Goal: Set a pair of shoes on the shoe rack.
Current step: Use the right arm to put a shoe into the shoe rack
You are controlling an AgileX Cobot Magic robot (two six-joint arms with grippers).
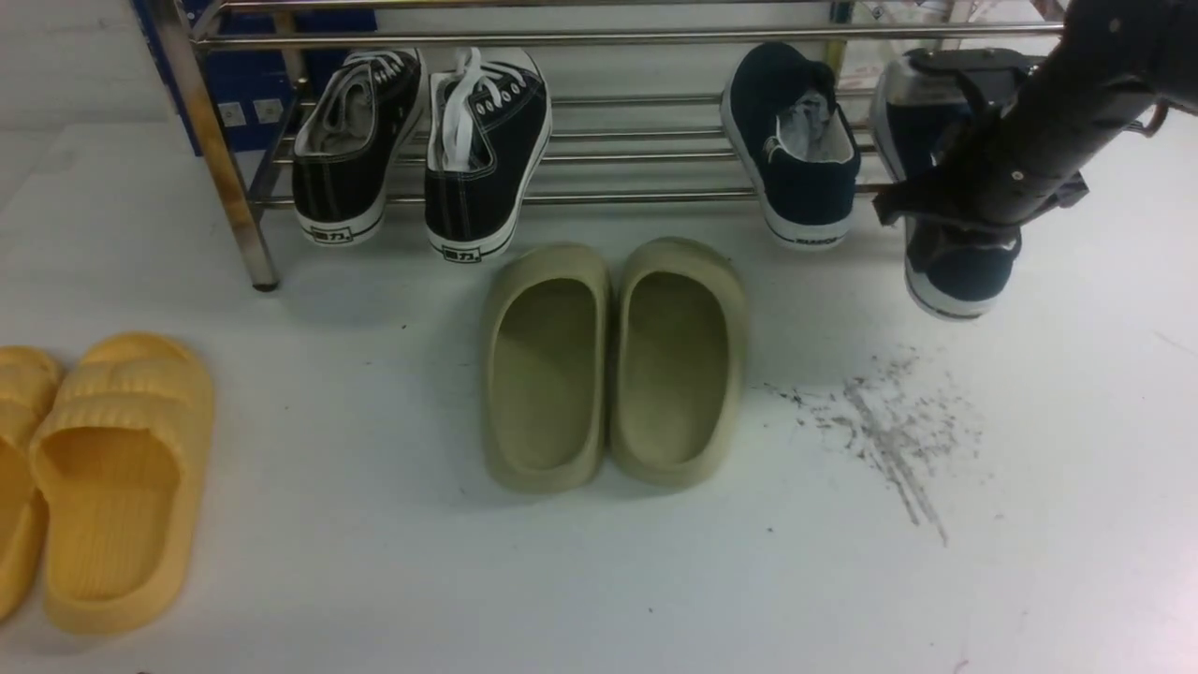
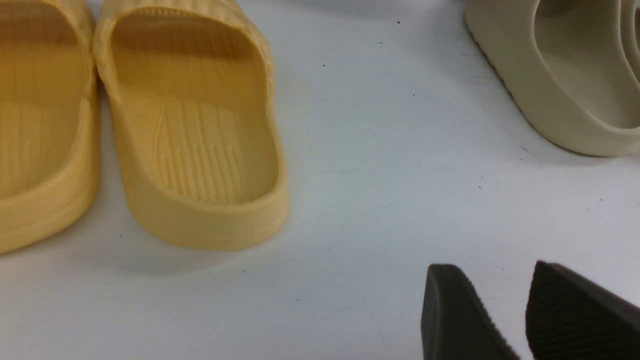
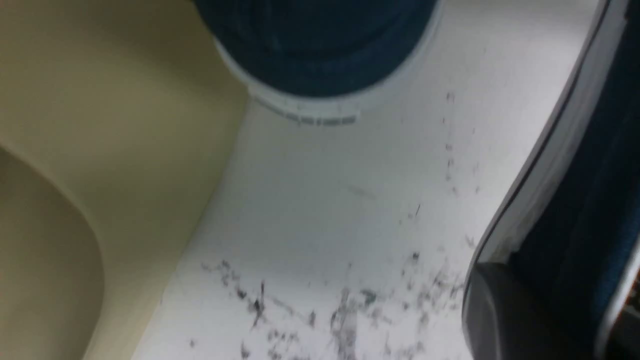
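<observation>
While in right pincer, navy shoe over shoe rack.

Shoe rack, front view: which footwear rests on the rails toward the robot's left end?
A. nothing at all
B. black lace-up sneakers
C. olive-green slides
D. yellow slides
B: the black lace-up sneakers with white laces rest on the rails of the shoe rack toward that end, while the olive-green slides and yellow slides lie on the table.

Right tool clamped on navy shoe (arm stretched forward); left tool parted.
</observation>
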